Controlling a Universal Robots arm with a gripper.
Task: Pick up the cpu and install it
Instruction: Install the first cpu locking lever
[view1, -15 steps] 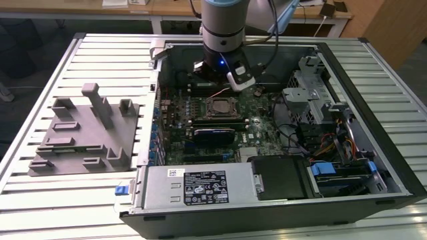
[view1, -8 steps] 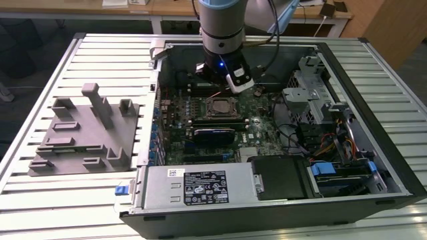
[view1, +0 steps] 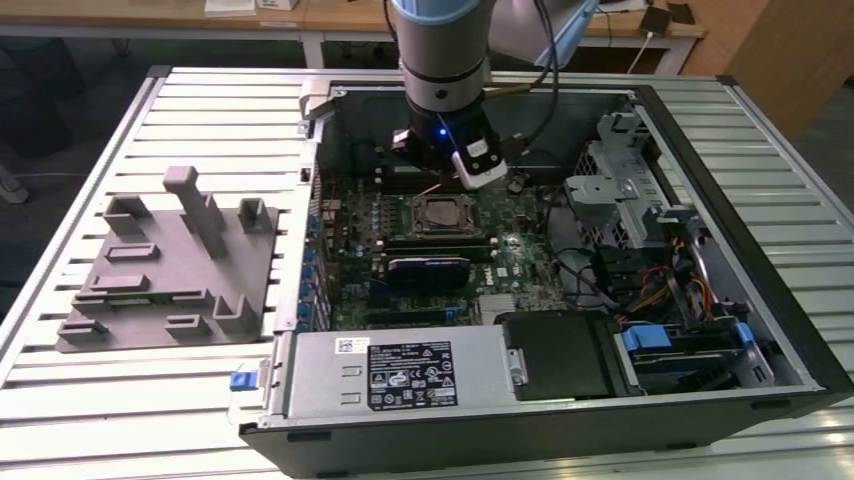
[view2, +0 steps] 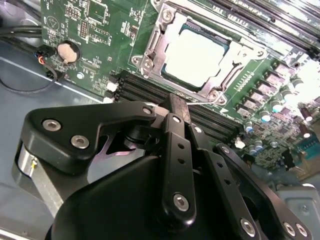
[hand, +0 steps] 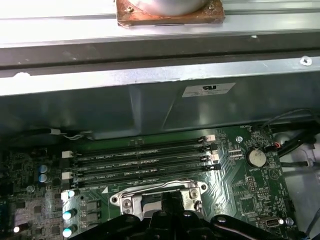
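Observation:
The cpu, a pale silver square, lies flat inside the socket frame on the green motherboard. The frame's metal lever runs along one side of it. My gripper hovers just off the socket's edge, over the memory slots, with its black fingertips together and nothing between them. In the exterior view the gripper hangs inside the open computer case just behind the socket. In the first wrist view the fingers cover the middle of the socket frame.
The computer case lies open on a slatted table. A grey moulded tray sits at the exterior view's left. The power supply and drive bays fill the case's near side. Several memory slots and a coin battery lie beside the socket.

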